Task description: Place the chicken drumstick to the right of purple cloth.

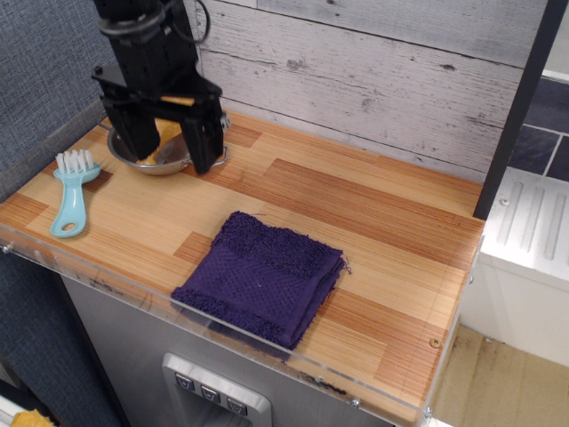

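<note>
The wooden counter [373,213] carries a purple cloth [262,289], a steel bowl [164,163] and a blue brush [71,200].

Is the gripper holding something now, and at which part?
Nothing is held. The gripper is open above the steel bowl, its fingers either side of the chicken drumstick lying inside.
</note>
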Motion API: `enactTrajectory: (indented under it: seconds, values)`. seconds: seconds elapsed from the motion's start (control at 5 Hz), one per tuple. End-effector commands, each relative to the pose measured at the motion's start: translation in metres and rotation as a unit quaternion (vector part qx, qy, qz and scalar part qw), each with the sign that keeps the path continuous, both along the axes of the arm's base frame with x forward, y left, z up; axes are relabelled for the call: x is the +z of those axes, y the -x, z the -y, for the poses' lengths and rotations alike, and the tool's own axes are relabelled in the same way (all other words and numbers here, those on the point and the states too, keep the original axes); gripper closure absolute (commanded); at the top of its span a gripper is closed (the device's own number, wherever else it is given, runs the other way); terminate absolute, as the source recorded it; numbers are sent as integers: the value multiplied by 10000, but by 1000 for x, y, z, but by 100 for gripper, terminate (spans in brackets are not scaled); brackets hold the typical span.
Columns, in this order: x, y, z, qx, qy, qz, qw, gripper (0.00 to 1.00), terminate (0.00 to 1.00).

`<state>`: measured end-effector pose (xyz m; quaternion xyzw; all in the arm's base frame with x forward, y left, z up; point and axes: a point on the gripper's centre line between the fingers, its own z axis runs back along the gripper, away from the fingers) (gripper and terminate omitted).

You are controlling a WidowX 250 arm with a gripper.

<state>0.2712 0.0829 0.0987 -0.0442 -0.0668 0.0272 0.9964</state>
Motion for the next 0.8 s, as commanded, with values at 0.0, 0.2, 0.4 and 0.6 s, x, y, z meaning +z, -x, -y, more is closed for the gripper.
enactTrajectory:
  seconds: [0.0, 0.2, 0.4, 0.6]
  values:
    - [7, -50, -58, 91, -537, 193, 9983, 0, 0]
    - [-2, -60, -66, 84, -564, 113, 9983, 0, 0]
    - [-15, -59, -72, 124, -641, -43, 9979, 0, 0]
    - [-30, -55, -74, 92, -738, -262, 9969, 0, 0]
